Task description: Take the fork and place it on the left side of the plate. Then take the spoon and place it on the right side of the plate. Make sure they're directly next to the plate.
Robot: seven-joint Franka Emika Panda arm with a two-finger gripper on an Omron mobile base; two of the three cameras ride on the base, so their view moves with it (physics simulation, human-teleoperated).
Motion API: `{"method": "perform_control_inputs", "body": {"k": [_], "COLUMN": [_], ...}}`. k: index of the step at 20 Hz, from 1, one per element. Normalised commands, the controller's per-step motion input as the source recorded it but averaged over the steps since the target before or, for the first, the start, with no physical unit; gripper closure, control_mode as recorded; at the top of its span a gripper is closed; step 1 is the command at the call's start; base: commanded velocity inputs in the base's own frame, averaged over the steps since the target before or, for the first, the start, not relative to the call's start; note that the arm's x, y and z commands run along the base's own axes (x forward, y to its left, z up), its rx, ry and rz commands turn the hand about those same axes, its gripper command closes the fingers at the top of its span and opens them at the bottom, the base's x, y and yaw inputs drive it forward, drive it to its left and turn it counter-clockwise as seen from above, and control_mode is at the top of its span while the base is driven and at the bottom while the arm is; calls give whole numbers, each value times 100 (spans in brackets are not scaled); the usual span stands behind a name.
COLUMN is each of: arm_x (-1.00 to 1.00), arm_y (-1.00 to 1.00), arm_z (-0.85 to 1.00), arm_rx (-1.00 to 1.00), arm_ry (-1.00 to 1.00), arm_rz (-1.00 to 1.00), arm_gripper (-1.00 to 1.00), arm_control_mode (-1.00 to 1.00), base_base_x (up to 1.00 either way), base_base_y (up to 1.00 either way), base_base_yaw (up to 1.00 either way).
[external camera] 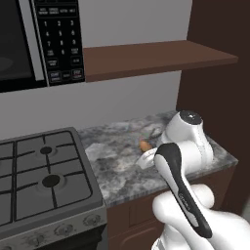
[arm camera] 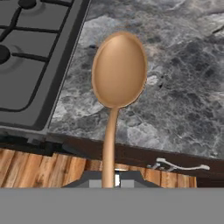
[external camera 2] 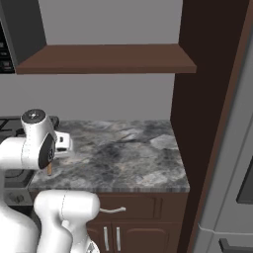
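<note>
The spoon [arm camera: 119, 72] is orange-tan with a round bowl and a slim handle. It hangs above the grey marble counter [arm camera: 183, 100], close to the stove's edge, with its bowl pointing away from the hand. My gripper [arm camera: 109, 180] is shut on the handle's end. In the left base view a small orange piece of the spoon [external camera: 144, 145] shows beside the white hand. In the right base view a short orange piece of the spoon [external camera 2: 49, 170] shows under the arm. The plate is out of view. A thin dark sliver [arm camera: 217, 29] lies on the counter, too small to tell if it is the fork.
A black gas stove [external camera: 39, 171] adjoins the counter on the left, below a microwave [external camera: 34, 39]. A brown shelf [external camera 2: 108, 58] runs above the counter. A tall dark cabinet [external camera 2: 197, 113] bounds the counter on the right. Wooden drawer fronts with a handle [arm camera: 177, 166] lie beneath the counter's edge.
</note>
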Motion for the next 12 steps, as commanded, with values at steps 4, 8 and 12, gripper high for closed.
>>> {"method": "perform_control_inputs", "body": {"k": [4, 8, 12], "arm_x": [0, 0, 0], "arm_y": [0, 0, 0], "arm_z": [0, 0, 0], "arm_rx": [0, 0, 0], "arm_ry": [0, 0, 0], "arm_rz": [0, 0, 0], "arm_gripper": [100, 100, 100], "arm_control_mode": [100, 100, 100], "base_base_x": [-54, -24, -27], "base_base_y": [10, 37, 49], "base_base_yaw": [-7, -1, -29]}}
